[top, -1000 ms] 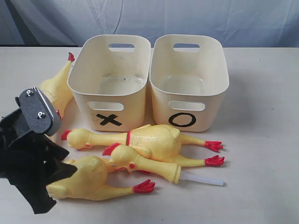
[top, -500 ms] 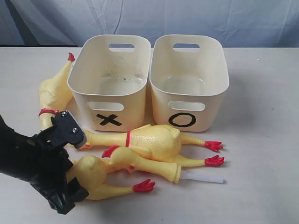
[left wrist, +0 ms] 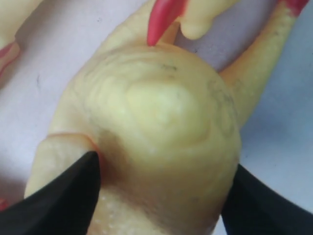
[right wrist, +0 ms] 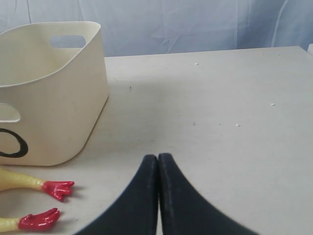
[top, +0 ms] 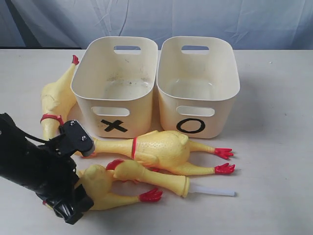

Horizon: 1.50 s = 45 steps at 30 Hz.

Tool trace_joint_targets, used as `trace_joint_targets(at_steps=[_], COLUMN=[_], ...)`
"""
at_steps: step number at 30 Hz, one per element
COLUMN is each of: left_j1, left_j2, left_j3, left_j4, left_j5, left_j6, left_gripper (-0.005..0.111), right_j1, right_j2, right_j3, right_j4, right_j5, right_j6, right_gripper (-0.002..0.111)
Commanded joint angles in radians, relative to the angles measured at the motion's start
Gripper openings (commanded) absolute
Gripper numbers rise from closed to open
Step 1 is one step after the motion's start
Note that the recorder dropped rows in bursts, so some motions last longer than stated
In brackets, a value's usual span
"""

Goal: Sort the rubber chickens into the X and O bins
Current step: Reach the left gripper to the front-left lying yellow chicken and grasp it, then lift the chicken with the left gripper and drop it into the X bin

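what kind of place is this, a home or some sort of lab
Most likely a robot lab or test bench: a black robot arm reaches over a pale table, a wrinkled blue-grey cloth backdrop hangs behind, and rubber chickens lie before the cream X bin and O bin.

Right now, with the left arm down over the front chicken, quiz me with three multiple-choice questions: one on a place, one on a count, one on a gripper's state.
1. In the exterior view, the X bin stands:
A) left of the O bin
B) right of it
C) stacked inside it

2. How many rubber chickens lie inside the bins?
A) none
B) one
C) three

3. The right gripper is:
A) open wide
B) shut on a chicken
C) shut and empty

Answers: 1 A, it is the left bin of the pair. 2 A, all chickens lie outside the bins. 3 C, its fingers meet with nothing between.
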Motion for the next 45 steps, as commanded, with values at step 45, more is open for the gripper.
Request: trace_joint_targets(at_steps=[45], left_j1=[-0.004], left_j2=[-0.201], left_j3=[-0.316], left_j4=[-0.282], left_j5=[-0.705], left_j6=[-0.437], left_gripper=[0.000], right_j1=[0.003], right_j2=[-0.006], right_j3=[0.002], right_j4=[0.000], right_j5=[-0.002], right_j6=[-0.003], right_gripper=[0.000])
